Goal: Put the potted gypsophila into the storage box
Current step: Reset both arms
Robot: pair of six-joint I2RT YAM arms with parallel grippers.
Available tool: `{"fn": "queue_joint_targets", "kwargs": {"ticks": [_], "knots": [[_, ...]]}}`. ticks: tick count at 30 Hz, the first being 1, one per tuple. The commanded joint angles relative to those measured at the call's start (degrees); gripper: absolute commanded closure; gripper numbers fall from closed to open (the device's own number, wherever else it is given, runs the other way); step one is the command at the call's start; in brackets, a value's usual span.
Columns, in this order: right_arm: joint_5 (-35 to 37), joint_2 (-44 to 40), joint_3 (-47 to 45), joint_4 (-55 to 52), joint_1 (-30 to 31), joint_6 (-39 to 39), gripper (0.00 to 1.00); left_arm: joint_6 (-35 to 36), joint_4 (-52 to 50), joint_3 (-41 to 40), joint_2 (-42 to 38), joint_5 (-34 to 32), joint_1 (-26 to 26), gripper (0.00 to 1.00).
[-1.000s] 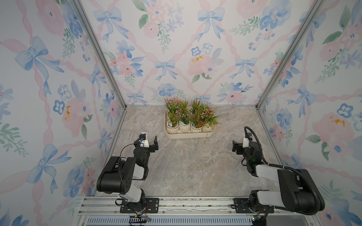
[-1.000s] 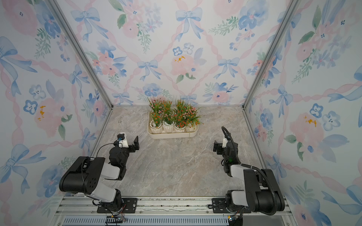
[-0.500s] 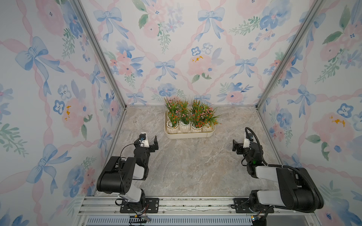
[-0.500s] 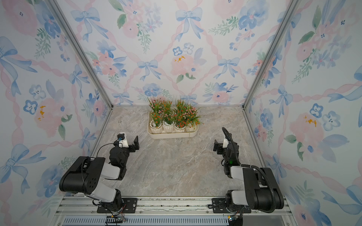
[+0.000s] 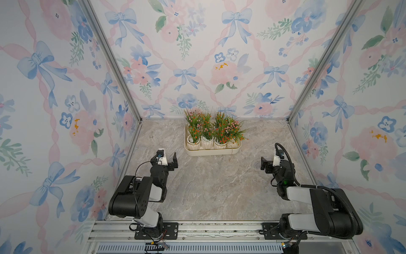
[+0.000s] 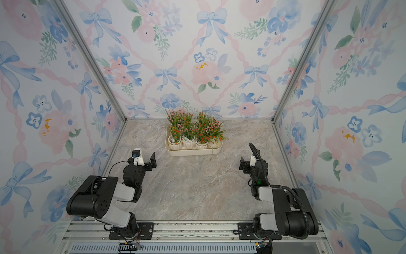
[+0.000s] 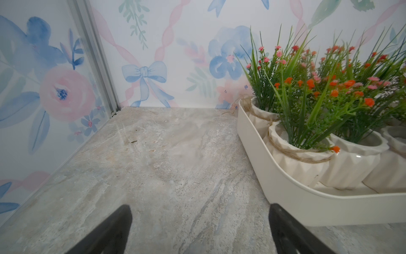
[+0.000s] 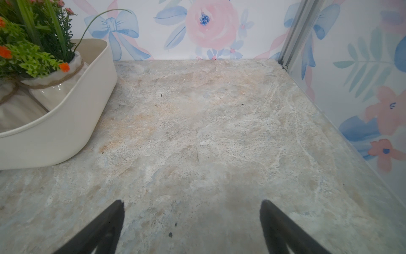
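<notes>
Pots (image 5: 207, 143) packed in box (image 5: 212, 152), ahead of and between both pincers; back row hidden by sprigs, count unclear. Left pincer (image 7: 200, 207) and right pincer (image 8: 192, 202) apart, empty, over tabletop (image 5: 208, 187).

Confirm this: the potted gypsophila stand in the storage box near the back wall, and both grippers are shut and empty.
One thing is wrong: the left gripper and right gripper are open, not shut; each wrist view shows jaws spread with nothing between. The potted gypsophila do stand in the storage box near the back wall.
</notes>
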Motion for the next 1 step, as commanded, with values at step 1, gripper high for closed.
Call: {"fn": "queue_joint_targets", "kwargs": {"ticks": [1], "knots": [[-0.6,1.4,0.0,1.9,0.0,0.1,0.03,0.8,0.8,0.7,0.6,-0.6,-0.3,0.02]]}}
